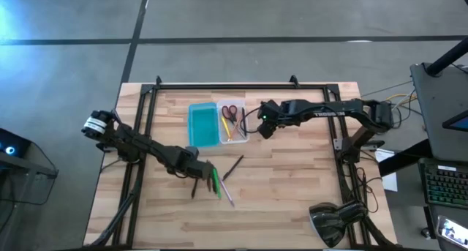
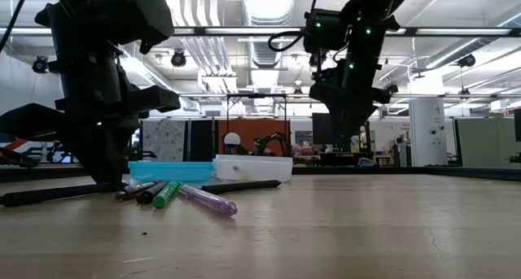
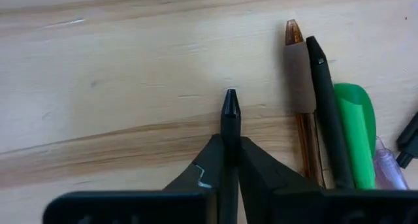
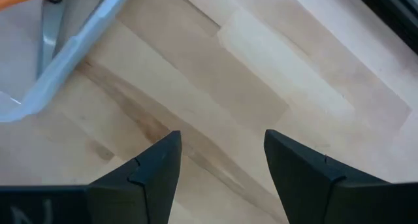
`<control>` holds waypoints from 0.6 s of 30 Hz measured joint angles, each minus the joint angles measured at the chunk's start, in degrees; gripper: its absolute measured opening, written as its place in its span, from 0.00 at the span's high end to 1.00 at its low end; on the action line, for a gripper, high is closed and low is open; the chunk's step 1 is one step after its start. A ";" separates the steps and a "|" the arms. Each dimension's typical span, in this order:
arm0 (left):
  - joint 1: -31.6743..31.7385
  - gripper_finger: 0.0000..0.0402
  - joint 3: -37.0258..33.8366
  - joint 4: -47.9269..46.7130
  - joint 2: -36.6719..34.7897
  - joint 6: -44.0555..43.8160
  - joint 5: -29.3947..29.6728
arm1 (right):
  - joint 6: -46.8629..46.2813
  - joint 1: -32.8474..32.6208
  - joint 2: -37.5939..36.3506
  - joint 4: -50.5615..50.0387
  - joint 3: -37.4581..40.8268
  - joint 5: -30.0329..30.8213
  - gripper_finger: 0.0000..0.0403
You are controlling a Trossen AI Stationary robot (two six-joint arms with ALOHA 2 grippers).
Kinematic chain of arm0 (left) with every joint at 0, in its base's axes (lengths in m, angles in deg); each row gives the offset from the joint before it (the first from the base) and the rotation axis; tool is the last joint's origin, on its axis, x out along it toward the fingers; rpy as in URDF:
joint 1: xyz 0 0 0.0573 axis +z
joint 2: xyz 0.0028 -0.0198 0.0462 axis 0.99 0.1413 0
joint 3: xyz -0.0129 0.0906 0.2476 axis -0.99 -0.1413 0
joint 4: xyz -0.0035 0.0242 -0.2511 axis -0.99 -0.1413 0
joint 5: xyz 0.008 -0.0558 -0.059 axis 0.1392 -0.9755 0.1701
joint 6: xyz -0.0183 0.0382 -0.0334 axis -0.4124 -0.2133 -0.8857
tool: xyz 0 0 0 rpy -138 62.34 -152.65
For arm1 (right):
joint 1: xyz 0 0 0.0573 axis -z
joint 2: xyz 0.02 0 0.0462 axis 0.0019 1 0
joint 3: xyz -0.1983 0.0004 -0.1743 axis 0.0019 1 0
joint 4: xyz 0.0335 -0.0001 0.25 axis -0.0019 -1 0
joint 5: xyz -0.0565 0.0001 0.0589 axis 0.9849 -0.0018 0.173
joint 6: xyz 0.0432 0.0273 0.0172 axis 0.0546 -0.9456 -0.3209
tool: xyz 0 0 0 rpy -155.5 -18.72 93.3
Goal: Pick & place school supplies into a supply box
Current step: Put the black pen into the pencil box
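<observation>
The supply box lies open on the table: teal lid half [image 1: 199, 126] [image 2: 167, 172] and clear tray half [image 1: 232, 138] [image 2: 252, 167] [image 4: 72, 54]. In the tray lie red-handled scissors [image 1: 230, 112] and a yellow pencil [image 1: 227, 128]. My left gripper [image 1: 197, 165] [image 3: 230, 142] is down at the table, shut on a dark pen [image 3: 230, 106]. Beside it lie a brown pen [image 3: 300, 87], a black pen [image 3: 323, 100], a green pen [image 3: 356, 132] [image 2: 167, 195] and a pale pen [image 2: 207, 201]. Another dark pen [image 1: 232, 167] lies apart. My right gripper [image 1: 263, 126] [image 4: 222, 152] hangs open, raised over bare wood right of the tray. My left gripper pinches the dark pen between its two fingers, the pen lying along them. The pen's pointed end [image 3: 230, 101] sticks out past the fingertips [image 3: 251, 152]. The rest of the pen is hidden under the gripper. Whether it is lifted off the wood, I cannot tell.
A black frame [image 1: 241, 86] runs along the table's far edge and down both sides. A dark lamp-like object [image 1: 333, 220] sits at the near right corner. Bare wood spreads over the table's right half and near edge.
</observation>
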 joint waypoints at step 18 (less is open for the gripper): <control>10.65 0.98 3.78 3.08 -21.63 4.47 15.82 | -0.42 0.50 -7.29 5.63 4.41 1.42 0.48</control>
